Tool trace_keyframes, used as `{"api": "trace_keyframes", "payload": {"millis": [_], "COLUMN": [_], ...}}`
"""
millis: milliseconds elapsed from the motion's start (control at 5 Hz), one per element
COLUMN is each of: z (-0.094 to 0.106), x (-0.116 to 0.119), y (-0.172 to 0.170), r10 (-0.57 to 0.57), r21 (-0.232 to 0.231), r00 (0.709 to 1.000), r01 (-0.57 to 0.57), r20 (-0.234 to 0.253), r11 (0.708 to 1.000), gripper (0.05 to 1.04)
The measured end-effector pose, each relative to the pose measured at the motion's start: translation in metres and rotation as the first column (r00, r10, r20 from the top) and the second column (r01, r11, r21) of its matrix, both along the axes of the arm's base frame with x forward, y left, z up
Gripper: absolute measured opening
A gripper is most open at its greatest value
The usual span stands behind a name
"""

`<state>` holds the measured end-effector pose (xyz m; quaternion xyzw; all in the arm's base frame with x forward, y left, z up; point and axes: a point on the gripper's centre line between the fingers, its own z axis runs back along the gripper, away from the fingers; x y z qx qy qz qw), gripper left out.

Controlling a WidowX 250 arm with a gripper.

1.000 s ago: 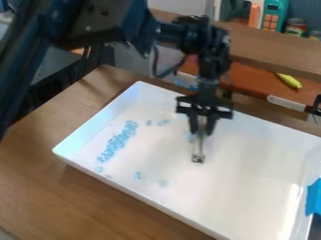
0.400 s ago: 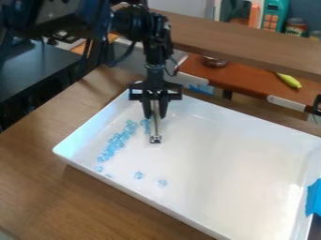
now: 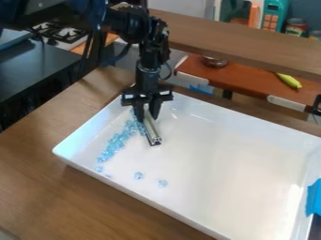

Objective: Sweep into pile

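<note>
Your gripper [image 3: 148, 116] is clamped on a silvery bar [image 3: 152, 131] in the white tray [image 3: 219, 159], its fingers hiding the bar's upper end. Left of it you see a slanting band of blue pieces [image 3: 115, 143], partly hidden near the fingers.

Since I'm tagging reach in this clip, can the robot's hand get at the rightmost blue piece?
Probably yes, by sweeping: the hand holds a metal bar, and only bare floor of the white tray shows between the bar and the blue piece. Grasping it looks unlikely while holding the bar.
</note>
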<state>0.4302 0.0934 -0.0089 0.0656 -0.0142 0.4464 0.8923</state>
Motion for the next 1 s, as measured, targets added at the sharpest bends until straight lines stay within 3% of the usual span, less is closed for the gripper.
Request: {"api": "trace_keyframes", "payload": {"millis": [200,400,600,1000], "z": [-0.002,-0.002,-0.003,-0.003], "x": [-0.016,-0.038,-0.061,-0.091], "y": [0.003,0.002,0.002,-0.001], "r10": [0.168,0.231,0.224,0.068], "r21": [0.039,0.075,0.111,0.182], "r00": [0.985,0.970,0.969,0.996], "r01": [-0.167,-0.226,-0.212,-0.055], "r20": [-0.027,-0.069,-0.107,-0.066], "r11": [0.985,0.971,0.971,0.982], "gripper": [0.354,0.354,0.354,0.354]}}
